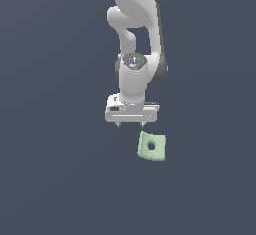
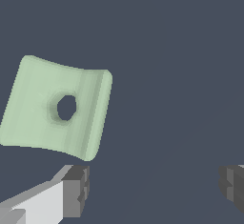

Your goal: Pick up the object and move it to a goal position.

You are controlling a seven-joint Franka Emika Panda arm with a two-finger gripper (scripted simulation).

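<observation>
The object is a small pale green squarish block [image 1: 151, 146] with rounded corners and a round hole through its centre. It lies on the dark floor, just below and toward the exterior view's right of my gripper [image 1: 130, 125]. The gripper points down with its fingers spread apart and nothing between them. In the wrist view the block [image 2: 43, 106] lies off to one side, outside the gap between the two fingertips [image 2: 76, 189], not between them. The gripper [image 2: 155, 186] is open and empty.
The plain dark grey floor [image 1: 50, 179] surrounds the block on all sides. The white arm [image 1: 135, 44] rises above the gripper. No goal marker shows.
</observation>
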